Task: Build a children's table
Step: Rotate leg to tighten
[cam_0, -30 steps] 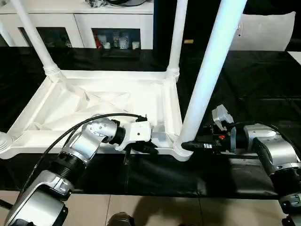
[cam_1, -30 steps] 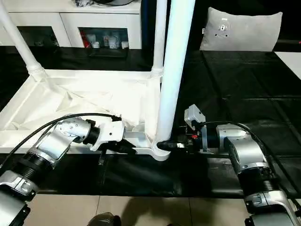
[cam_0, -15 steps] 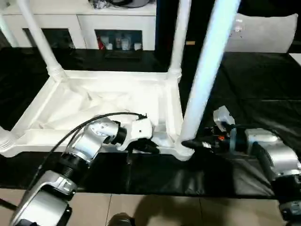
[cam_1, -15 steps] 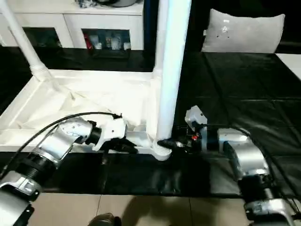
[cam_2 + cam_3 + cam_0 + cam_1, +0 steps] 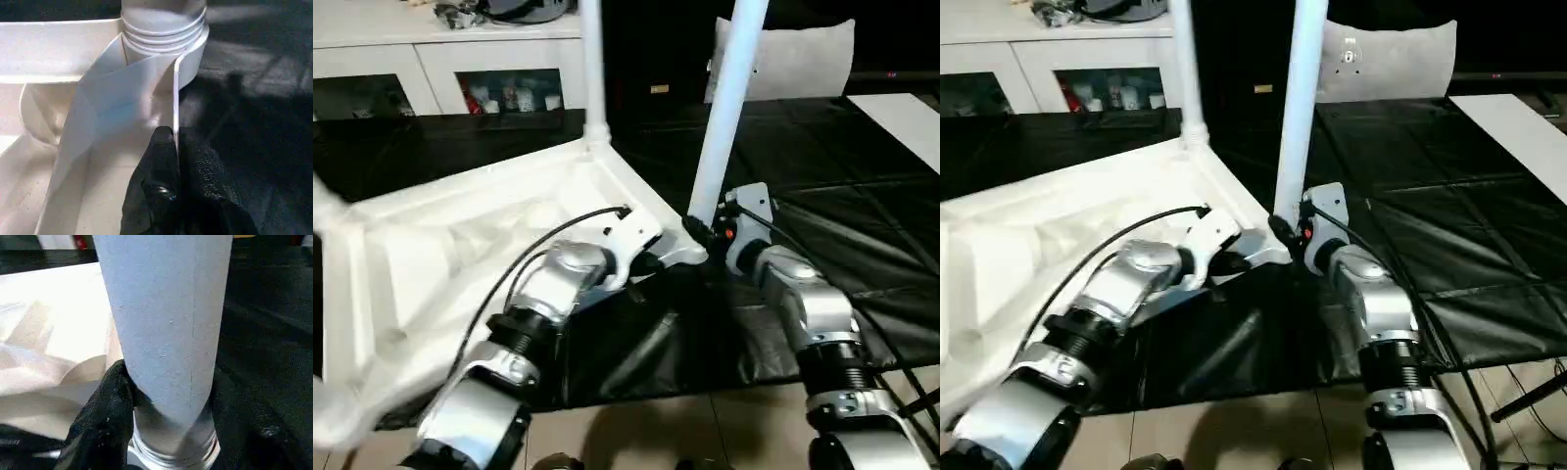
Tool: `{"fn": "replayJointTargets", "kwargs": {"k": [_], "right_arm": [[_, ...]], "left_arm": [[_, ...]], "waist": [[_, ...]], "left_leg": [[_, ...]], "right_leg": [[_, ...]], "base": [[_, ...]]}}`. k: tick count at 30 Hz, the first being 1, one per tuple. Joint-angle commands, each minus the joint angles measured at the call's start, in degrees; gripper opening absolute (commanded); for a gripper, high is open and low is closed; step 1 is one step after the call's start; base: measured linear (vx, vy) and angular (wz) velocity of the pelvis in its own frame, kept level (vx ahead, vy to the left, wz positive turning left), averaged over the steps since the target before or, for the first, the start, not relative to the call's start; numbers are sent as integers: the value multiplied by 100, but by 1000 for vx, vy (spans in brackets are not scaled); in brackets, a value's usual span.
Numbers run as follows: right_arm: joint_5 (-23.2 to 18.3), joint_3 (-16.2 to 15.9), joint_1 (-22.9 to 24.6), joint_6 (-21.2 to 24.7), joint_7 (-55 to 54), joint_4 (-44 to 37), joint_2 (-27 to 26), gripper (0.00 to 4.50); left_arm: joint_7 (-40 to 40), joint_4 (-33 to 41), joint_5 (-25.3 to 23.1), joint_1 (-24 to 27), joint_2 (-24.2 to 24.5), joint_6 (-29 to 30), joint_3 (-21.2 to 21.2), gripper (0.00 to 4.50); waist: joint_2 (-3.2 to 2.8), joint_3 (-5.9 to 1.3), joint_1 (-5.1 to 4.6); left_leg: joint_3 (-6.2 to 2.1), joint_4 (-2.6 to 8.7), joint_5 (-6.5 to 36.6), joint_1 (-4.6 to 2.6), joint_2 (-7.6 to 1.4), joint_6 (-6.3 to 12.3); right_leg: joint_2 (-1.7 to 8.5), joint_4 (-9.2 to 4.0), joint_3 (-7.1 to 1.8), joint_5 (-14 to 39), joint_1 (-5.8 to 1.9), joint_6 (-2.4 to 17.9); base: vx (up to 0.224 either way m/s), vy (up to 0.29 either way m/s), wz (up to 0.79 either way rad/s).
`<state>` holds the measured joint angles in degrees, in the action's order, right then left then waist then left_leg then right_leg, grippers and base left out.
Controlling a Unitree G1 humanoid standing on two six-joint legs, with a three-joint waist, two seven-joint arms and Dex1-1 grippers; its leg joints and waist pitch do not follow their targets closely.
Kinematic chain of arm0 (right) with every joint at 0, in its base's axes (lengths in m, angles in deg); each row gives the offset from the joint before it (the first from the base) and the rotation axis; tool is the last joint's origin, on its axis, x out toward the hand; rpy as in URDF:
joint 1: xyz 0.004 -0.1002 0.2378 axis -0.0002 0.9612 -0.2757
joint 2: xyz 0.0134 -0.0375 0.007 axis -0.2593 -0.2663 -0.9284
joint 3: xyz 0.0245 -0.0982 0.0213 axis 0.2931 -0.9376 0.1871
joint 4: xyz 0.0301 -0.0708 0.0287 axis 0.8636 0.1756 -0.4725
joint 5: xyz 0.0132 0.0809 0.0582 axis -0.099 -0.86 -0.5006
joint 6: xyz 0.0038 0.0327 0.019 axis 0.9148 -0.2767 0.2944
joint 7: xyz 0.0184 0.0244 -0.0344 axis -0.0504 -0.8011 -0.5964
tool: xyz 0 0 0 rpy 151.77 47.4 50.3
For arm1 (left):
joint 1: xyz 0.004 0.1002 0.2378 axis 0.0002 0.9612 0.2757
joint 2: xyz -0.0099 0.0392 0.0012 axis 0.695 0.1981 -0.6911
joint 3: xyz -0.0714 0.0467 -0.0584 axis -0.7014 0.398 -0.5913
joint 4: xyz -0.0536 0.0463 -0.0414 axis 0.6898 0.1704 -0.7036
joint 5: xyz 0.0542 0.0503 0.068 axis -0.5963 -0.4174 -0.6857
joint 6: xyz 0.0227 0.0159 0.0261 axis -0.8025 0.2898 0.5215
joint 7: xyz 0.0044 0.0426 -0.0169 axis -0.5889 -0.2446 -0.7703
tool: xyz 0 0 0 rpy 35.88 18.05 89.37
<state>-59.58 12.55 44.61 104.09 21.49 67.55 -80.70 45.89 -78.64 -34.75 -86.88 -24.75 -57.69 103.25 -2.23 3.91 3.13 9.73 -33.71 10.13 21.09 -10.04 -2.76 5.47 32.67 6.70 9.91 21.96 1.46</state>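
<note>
black mat [image 5: 862, 186] | left gripper [image 5: 176, 161] jaws pinch table rim [image 5: 175, 98] | right gripper [image 5: 161, 431] jaws clasp leg [image 5: 166, 323]

Light: dim room, brightness from above.
Glare: white plastic upturned table top [image 5: 460, 245] washes out, ribs barely readable.
Blur: its near-left corner smears.
Shadows: black sheet [image 5: 862, 196] shows soft sheen along its creases.
Wrist views: close, soft-focused.

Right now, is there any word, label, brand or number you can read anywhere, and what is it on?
None can be read.
The grey cushion bears a small round mark, too blurred to read.
The right gripper shows a small red spot on its body, no legible text.
Items in the white cabinet: too small to read.
</note>
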Motion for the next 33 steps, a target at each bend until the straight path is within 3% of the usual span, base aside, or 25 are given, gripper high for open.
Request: {"fn": "replayJointTargets", "kwargs": {"k": [1, 8, 11, 14, 16, 19, 20, 28, 33], "right_arm": [[-45, -260, 54, 99, 81, 169, -220, 262], [-77, -174, 95, 72, 51, 89, -260, 310], [-69, -173, 151, -55, 166, 86, -100, 345], [-113, -158, 228, -115, 394, -6, 32, 352], [-194, -160, 338, -79, 686, -162, 185, 384], [-426, -87, 463, 102, 1106, -341, 380, 402], [-487, -72, 507, 113, 1290, -382, 513, 428], [-573, -249, 640, -201, 2747, -433, 1502, 445], [-631, -408, 561, -331, 3586, -355, 2032, 445]], "left_arm": [[-54, 276, 100, -216, -184, -143, -48, 0], [-45, 351, 66, -118, -40, -90, -23, 0], [-55, 312, 44, -99, 54, -134, -46, 0], [-37, 294, 21, -88, 129, -189, -52, 0], [8, 268, -31, -79, 217, -287, -12, 0], [149, 264, -113, -35, 345, -469, 102, 0], [251, 279, -122, -8, 402, -537, 145, 0], [1292, 484, -30, 230, 895, -1067, 478, 0], [2051, 499, -16, 331, 1290, -1548, 678, 0]], "waist": [[38, -420, 61], [37, -484, 163], [40, -494, 185], [39, -469, 195], [50, -463, 211], [60, -469, 228], [46, -466, 221], [44, -460, 265], [40, -464, 347]], "left_leg": [[-143, 450, 1536, -40, -302, 209], [-96, 363, 608, 6, -300, 498], [-88, 352, 604, 4, -305, 494], [-79, 374, 885, -17, -317, 408], [-75, 374, 951, -28, -310, 400], [-77, 367, 894, -6, -310, 462], [-80, 364, 854, 8, -306, 480], [-67, 342, 916, -11, -319, 540], [-61, 338, 971, -26, -347, 530]], "right_leg": [[435, -402, -313, 1645, -249, 922], [424, -244, -339, 613, -286, 1270], [415, -232, -337, 580, -282, 1293], [411, -270, -343, 904, -268, 1232], [405, -289, -349, 1012, -266, 1175], [411, -277, -356, 940, -284, 1149], [406, -280, -348, 896, -283, 1157], [400, -276, -340, 935, -263, 1245], [404, -268, -341, 1042, -248, 1246]], "base": [[0, 0, 0], [22, -11, 1], [0, 0, 0], [0, 0, 0], [0, 0, 0], [0, 0, 0], [0, 0, 0], [0, 0, 0], [0, 0, 0]]}}
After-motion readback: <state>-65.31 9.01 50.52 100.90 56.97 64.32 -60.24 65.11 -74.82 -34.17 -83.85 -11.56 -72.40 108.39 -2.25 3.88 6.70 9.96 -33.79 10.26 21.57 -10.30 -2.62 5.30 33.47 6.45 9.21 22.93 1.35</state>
